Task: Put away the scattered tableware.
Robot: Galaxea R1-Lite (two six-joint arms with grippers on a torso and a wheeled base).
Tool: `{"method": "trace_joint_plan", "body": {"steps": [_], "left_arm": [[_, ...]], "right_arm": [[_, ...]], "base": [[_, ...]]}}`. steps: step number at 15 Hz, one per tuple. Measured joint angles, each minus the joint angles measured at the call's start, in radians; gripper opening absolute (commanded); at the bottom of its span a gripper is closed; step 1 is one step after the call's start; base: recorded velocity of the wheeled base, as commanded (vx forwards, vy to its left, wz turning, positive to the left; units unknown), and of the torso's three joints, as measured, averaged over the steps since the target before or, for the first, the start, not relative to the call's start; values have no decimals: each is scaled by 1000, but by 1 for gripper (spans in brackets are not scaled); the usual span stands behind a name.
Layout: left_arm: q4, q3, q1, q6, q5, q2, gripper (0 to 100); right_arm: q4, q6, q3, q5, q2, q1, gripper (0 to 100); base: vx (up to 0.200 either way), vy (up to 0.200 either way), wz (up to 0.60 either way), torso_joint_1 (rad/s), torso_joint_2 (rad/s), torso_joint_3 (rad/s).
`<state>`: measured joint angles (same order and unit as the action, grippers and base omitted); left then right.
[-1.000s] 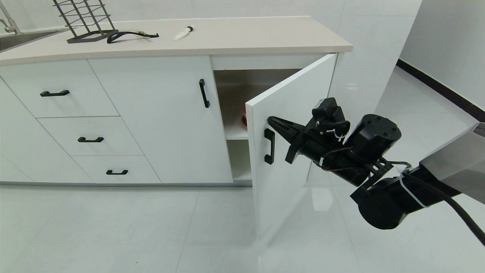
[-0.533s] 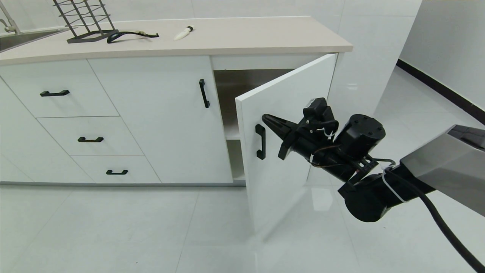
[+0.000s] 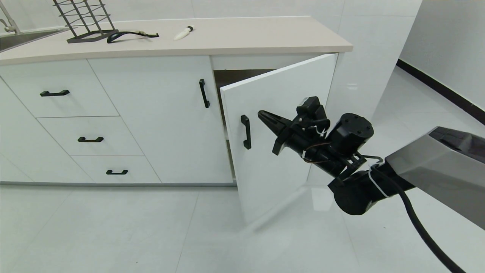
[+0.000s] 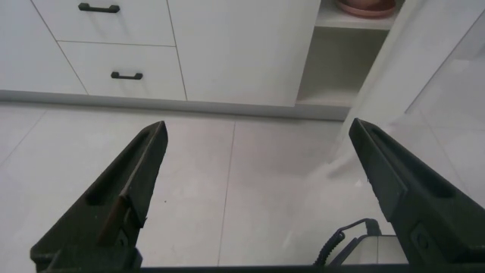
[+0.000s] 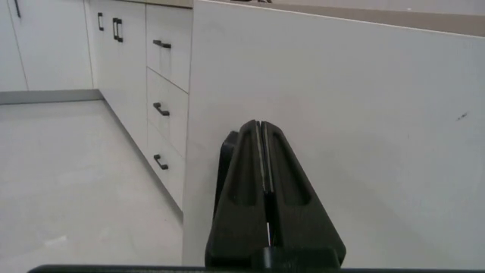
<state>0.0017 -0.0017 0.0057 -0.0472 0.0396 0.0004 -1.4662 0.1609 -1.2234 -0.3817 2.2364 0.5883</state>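
Right gripper (image 3: 261, 114): you are holding it pinched closed and empty, just beside the door (image 3: 280, 87) handle (image 3: 246, 132), at its 2 o'clock; left gripper (image 4: 258, 127) is gaping, empty.

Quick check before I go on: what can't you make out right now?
- Cupboard interior: head view, mostly hidden by the door.
- Pink dish: left wrist view, cut off by the edge.
- White item on the counter: head view, too small to name.
- Whether right gripper touches door: right wrist view, the gripper itself blocks it.

cabinet door (image 3: 274, 87) swung nearer shut, right pincer (image 3: 262, 114) apparently pushing
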Motion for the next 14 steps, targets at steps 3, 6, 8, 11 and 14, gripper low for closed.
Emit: {"method": "trace_joint_plan", "body": {"steps": [3,6,8,11,14], "left_arm": [[0,0,0,0,0,0,100],[0,0,0,1,0,0,100],[0,0,0,1,0,0,100],[0,0,0,2,0,0,100],[0,0,0,3,0,0,100]], "right_arm": [[0,0,41,0,-19,-3,0],[-4,0,132,0,-103,-5,0],[-6,3,236,0,-210,-5,0],[-6,12,440,0,-406,-6,0],[-6,14,640,0,-624,-22,0]], "base": [[0,0,0,0,0,0],[0,0,0,0,0,0],[0,0,0,0,0,0],[0,0,0,0,0,0],[0,0,0,0,0,0]]}}
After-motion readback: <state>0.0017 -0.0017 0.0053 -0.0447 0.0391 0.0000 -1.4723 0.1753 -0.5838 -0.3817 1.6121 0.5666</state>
